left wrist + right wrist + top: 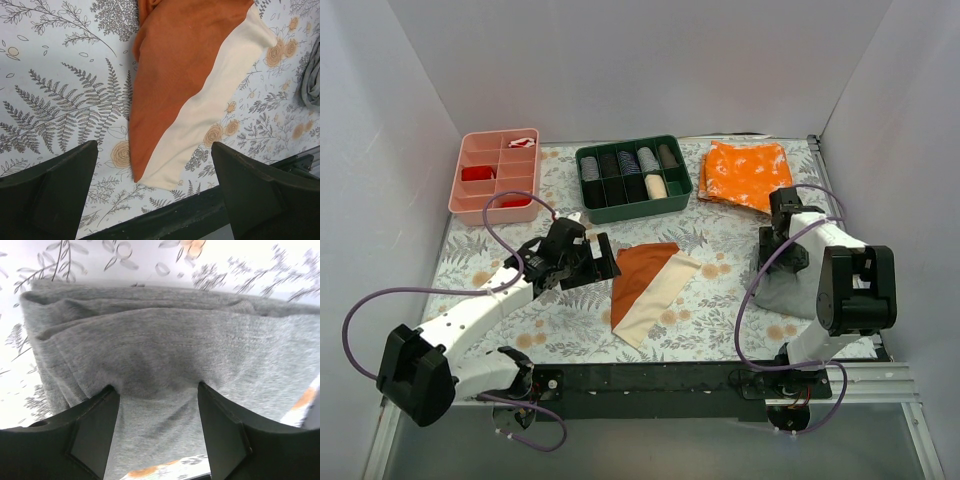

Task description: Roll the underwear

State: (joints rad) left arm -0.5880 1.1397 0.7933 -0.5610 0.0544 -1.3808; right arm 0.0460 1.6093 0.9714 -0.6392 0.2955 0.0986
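Note:
The underwear (645,280) lies flat on the floral mat at mid table, rust-brown orange on its left part and pale cream-beige on its right. In the left wrist view it fills the upper middle (185,65), its pointed end toward the table's front edge. My left gripper (604,262) is open and empty just left of the underwear, above the mat; in its own view (154,150) the fingers stand wide apart over the garment's point. My right gripper (775,265) is open, its fingertips (111,392) pressed down on a grey cloth (165,340) at the right.
A pink divided tray (455,190) stands back left and a green tray (640,211) of rolled items back centre. A bright orange speckled cloth (745,172) lies back right. The grey cloth (790,292) lies under the right arm. A black rail (660,378) runs along the front edge.

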